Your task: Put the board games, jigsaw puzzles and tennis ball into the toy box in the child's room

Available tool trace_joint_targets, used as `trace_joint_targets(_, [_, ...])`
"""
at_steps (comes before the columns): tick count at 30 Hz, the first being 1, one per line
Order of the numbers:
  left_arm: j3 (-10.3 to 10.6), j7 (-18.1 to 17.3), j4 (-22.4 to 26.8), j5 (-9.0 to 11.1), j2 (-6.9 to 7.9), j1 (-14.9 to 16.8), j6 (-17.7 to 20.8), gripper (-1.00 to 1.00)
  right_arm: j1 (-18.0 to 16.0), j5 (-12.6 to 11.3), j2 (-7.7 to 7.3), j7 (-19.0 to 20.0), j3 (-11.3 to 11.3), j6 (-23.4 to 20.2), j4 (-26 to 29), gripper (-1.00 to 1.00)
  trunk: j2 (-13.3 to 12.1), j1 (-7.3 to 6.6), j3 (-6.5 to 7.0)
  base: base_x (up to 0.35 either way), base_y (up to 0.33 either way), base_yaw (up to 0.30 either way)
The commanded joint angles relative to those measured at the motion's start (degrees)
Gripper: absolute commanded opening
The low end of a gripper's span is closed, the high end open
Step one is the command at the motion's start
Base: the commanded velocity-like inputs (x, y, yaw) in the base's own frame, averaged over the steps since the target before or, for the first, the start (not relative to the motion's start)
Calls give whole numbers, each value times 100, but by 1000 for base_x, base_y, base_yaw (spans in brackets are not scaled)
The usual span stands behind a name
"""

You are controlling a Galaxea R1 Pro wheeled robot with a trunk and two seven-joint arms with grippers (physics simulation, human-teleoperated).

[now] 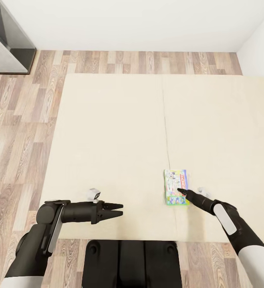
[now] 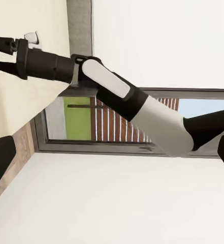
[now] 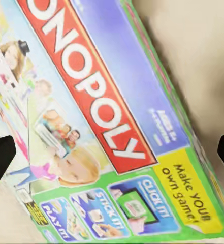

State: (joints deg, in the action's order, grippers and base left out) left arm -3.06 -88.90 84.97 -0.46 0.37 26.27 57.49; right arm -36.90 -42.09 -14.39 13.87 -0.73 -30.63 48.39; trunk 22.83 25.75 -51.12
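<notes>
A board game (image 3: 106, 132) lies flat on the cream bed (image 3: 203, 61). Its lid has a red band with white letters, a blue strip, cartoon children and a green border. Two dark fingertips (image 3: 0, 160) stand wide apart at the picture's sides.

Monopoly board game (image 1: 176, 187) flat on bed (image 1: 116, 132).

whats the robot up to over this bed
It is going for a board game lying flat on the cream bed. The right end effector is open over the box's near edge, with the Monopoly lid close in the right wrist view; nothing is gripped yet. The left end effector hangs open over the bed's near side, holding nothing.
</notes>
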Motion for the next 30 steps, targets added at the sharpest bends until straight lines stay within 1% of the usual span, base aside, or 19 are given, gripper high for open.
trace_joint_targets(1, [0,-22,1,-6,1,1,61,100,-25,-13,5,2,-7,-34,1,100,8,3,-6,0,0,0])
trace_joint_targets(5, [-2,-22,-7,-6,3,1,61,100,-122,-2,21,-13,-5,-39,10,100,8,3,-6,0,0,0])
trace_joint_targets(19, [-2,-22,-15,-6,2,1,61,100,-165,8,63,-82,19,-48,106,100,8,3,-6,0,0,0])
trace_joint_targets(24, [0,-22,-15,-6,-1,3,61,100,-328,-1,89,-321,53,-156,232,100,8,3,-6,0,0,0])
trace_joint_targets(26, [-1,-22,-15,-6,-1,2,61,100,-391,-5,110,-475,58,-254,249,100,8,3,-6,0,0,0])
trace_joint_targets(27, [-1,-22,-15,-6,-1,2,61,100,-431,-5,144,-563,60,-314,256,100,8,3,-6,0,0,0])
trace_joint_targets(30, [-2,-22,-15,-6,0,1,61,100,-492,3,224,-665,62,-386,266,100,8,3,-6,0,0,0])
